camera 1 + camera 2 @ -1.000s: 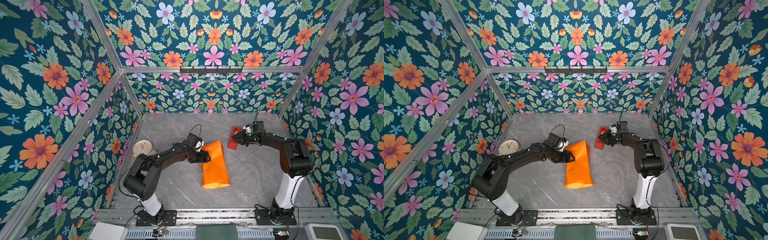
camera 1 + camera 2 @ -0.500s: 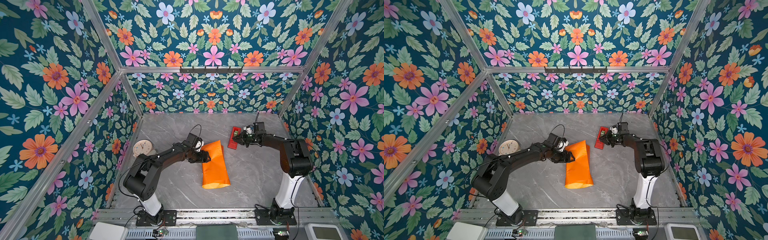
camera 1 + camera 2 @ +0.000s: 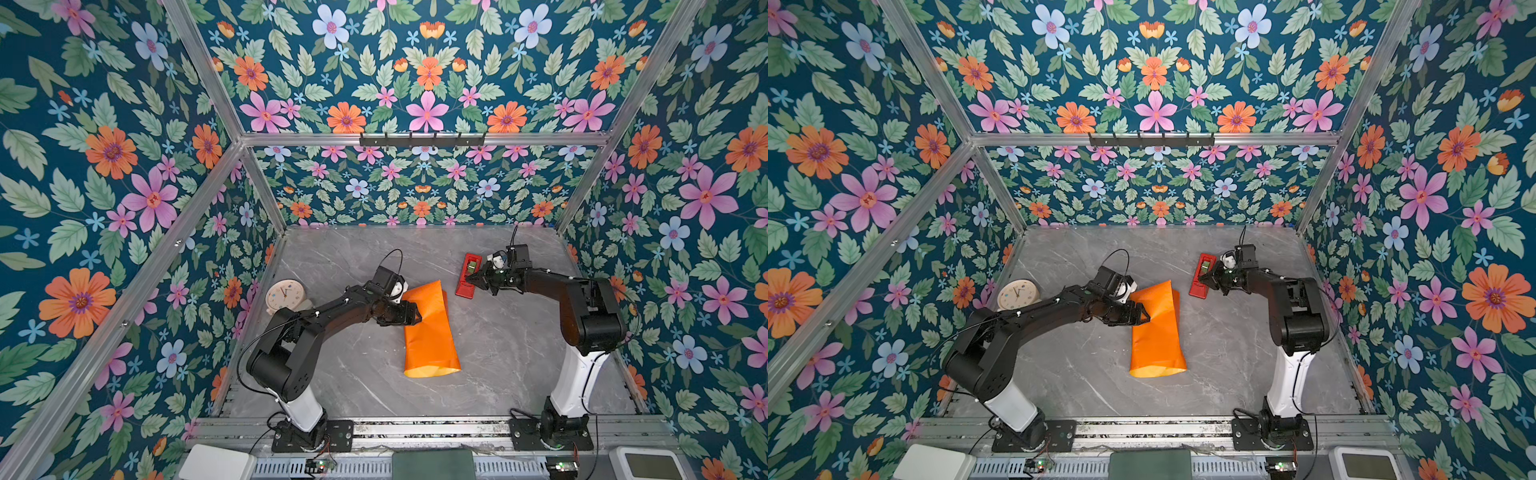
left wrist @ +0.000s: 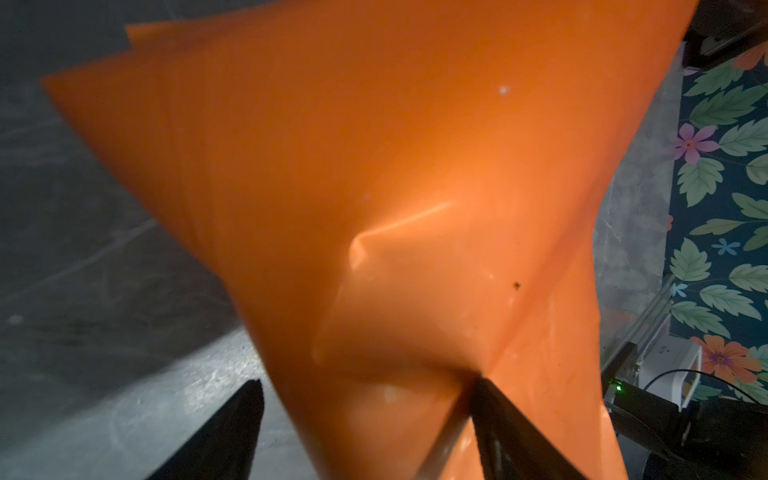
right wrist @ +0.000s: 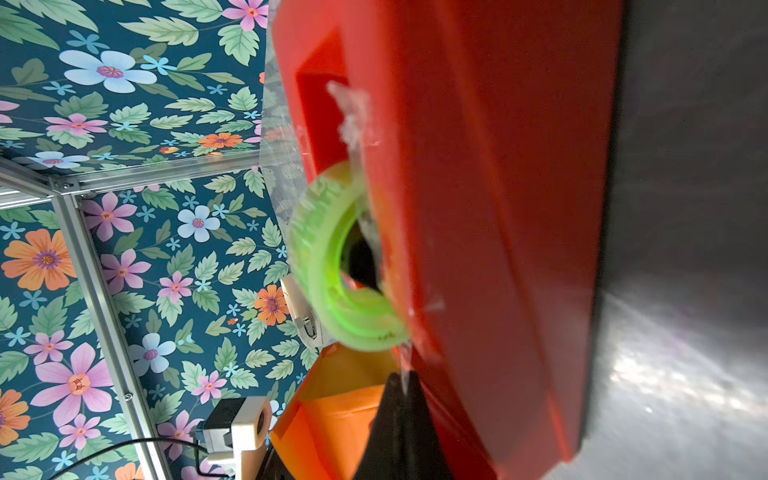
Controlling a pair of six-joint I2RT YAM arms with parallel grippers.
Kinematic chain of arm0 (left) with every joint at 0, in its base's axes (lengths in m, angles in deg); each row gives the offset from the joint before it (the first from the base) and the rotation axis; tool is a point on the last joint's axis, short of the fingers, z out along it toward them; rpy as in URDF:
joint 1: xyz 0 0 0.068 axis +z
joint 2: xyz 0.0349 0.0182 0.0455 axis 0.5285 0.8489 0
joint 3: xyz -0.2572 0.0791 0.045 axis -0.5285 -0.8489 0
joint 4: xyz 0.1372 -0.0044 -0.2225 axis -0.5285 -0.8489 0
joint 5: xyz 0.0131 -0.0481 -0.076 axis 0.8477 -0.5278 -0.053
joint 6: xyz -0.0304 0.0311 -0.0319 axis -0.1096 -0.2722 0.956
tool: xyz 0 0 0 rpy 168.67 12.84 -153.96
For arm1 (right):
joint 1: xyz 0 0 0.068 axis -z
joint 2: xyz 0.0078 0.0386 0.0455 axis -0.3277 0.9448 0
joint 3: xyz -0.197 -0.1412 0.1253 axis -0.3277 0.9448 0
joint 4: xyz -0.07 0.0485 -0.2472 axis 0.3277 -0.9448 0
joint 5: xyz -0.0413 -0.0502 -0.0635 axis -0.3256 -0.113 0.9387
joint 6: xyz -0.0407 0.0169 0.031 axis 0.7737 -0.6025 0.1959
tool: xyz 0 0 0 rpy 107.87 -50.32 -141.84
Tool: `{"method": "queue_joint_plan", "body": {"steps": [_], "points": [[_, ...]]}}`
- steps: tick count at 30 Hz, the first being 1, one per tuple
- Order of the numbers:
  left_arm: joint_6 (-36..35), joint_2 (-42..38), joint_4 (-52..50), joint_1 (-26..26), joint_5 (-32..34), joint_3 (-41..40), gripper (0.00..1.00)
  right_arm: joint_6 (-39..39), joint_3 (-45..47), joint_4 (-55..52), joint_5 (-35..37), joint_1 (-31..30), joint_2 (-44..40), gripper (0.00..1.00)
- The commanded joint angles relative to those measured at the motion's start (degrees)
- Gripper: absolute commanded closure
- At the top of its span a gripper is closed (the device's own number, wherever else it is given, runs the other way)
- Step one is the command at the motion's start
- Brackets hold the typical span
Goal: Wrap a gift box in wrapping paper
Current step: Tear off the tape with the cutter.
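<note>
The orange wrapping paper [image 3: 430,332] [image 3: 1156,336] lies mid-table, folded into a long bundle. The gift box is hidden, presumably inside it. My left gripper [image 3: 415,314] [image 3: 1144,316] stands open at the bundle's left edge. In the left wrist view the paper [image 4: 374,166] fills the gap of the gripper [image 4: 365,382]; one finger digs into a crease and the other stands clear over the table. My right gripper [image 3: 469,279] [image 3: 1204,280] [image 5: 401,380] is at the red tape dispenser [image 3: 465,290] [image 5: 498,208], shut on a clear strip of tape below the green roll [image 5: 332,257].
A round cream clock [image 3: 286,294] [image 3: 1016,294] stands at the left wall, behind my left arm. Floral walls close in the grey marble table [image 3: 519,353] on three sides. A white box [image 3: 218,463] and a screen device [image 3: 648,463] sit beyond the front rail.
My right gripper's jaws have closed at the dispenser's front end. The left arm and the paper bundle have not moved.
</note>
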Motion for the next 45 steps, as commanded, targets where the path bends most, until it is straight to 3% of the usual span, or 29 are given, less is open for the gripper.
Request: {"method": "queue_joint_plan", "body": {"steps": [1, 12, 27, 45], "points": [[-2.03, 1.2, -9.47, -0.14, 8.39, -0.87, 0.2, -1.58, -0.2, -0.94, 1.22, 0.03, -0.03, 1.0], [-2.14, 1.12, -9.47, -0.15, 8.39, -1.05, 0.2, -7.47, 0.77, 6.82, -3.13, 0.04, -1.49, 1.0], [-2.06, 1.29, -9.29, -0.17, 8.43, -0.87, 0.2, -10.14, 5.55, 9.52, -4.07, -0.84, -5.35, 1.0], [-2.31, 1.03, -9.38, -0.12, 8.7, -0.97, 0.2, -11.96, 12.13, 11.16, -1.42, -4.95, -10.29, 1.0]]}}
